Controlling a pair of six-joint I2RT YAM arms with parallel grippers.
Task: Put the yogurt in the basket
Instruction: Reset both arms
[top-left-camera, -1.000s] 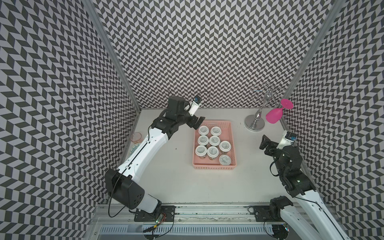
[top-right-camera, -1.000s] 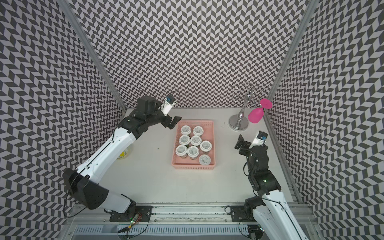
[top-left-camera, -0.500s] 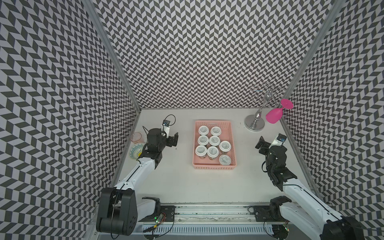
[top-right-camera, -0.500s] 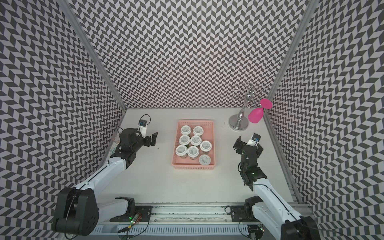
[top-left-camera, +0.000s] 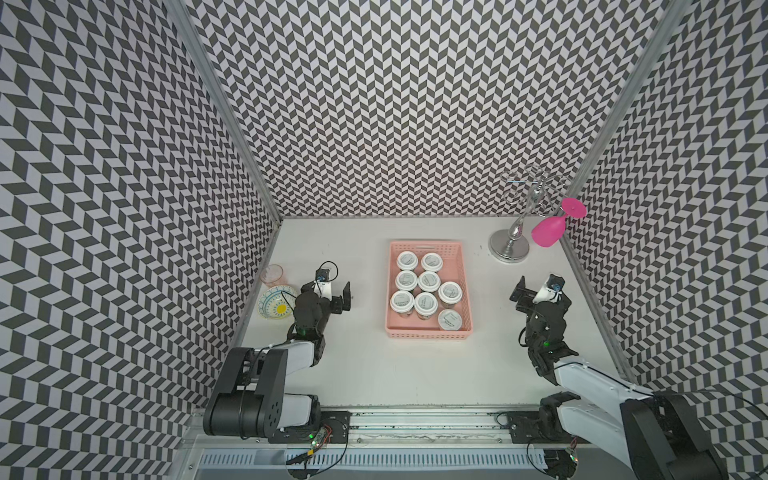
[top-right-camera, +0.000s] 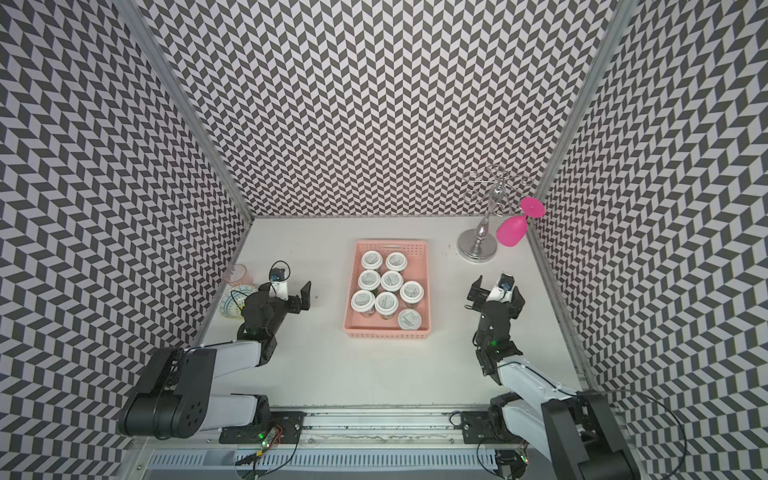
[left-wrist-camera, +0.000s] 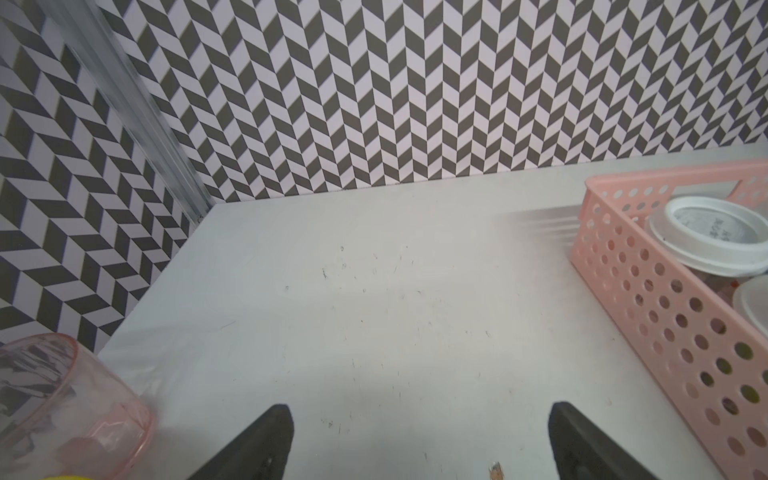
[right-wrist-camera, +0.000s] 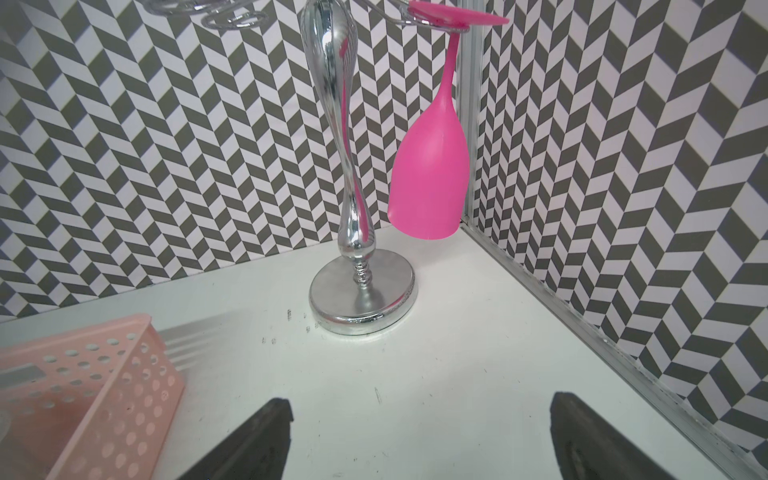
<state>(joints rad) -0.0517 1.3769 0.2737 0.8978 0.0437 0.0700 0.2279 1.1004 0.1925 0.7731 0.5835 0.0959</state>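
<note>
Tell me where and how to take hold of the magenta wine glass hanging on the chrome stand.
Grip the magenta wine glass across its bowl, probably coming in level from the robot's side, which is open. It hangs mouth down, foot hooked in a wire arm of the chrome stand, whose post stands beside it, with the wall corner close behind.

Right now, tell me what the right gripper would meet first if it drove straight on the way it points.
Probably the chrome wine-glass stand: its base sits ahead of the right gripper. The hanging magenta wine glass is near that line too; depth is unclear.
</note>
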